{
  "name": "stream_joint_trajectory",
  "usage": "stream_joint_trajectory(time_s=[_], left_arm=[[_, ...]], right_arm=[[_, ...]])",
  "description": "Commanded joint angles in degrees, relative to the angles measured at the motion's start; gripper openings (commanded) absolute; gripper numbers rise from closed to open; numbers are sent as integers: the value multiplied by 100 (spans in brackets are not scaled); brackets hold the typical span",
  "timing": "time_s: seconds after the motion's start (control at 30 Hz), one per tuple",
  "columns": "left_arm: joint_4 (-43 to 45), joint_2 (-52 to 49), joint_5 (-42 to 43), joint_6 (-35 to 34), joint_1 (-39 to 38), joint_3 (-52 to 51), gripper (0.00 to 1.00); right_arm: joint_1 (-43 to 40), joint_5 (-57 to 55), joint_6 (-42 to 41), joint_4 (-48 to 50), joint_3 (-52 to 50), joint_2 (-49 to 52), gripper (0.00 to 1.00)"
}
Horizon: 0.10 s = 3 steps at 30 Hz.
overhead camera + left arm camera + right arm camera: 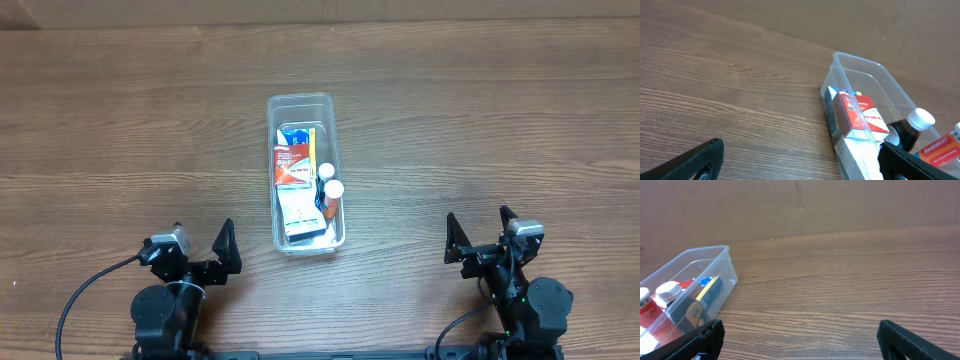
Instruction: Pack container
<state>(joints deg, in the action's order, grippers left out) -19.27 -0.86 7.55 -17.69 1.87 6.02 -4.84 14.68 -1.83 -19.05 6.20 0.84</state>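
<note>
The clear plastic container (337,170) stands lengthwise in the middle of the table. It holds red, white and blue packets (292,165) and two white-capped bottles (331,188). It also shows in the left wrist view (850,60) and the right wrist view (720,255). My left gripper (205,250) is open and empty near the front edge, left of the container. My right gripper (480,238) is open and empty near the front edge, right of the container. Both fingertip pairs frame mostly bare wood in the wrist views.
The wooden table (120,130) runs around the container. A brown wall (840,205) rises at the table's far edge.
</note>
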Motion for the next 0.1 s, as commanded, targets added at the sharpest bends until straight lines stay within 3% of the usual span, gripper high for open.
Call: stream_joint_trajectory(time_s=[0.0, 0.07], left_arm=[[9, 59, 42, -55, -39, -20, 100], [9, 59, 42, -55, -39, -20, 100]], right_arm=[[-7, 22, 15, 44, -46, -66, 100], [-4, 22, 15, 42, -46, -66, 100]])
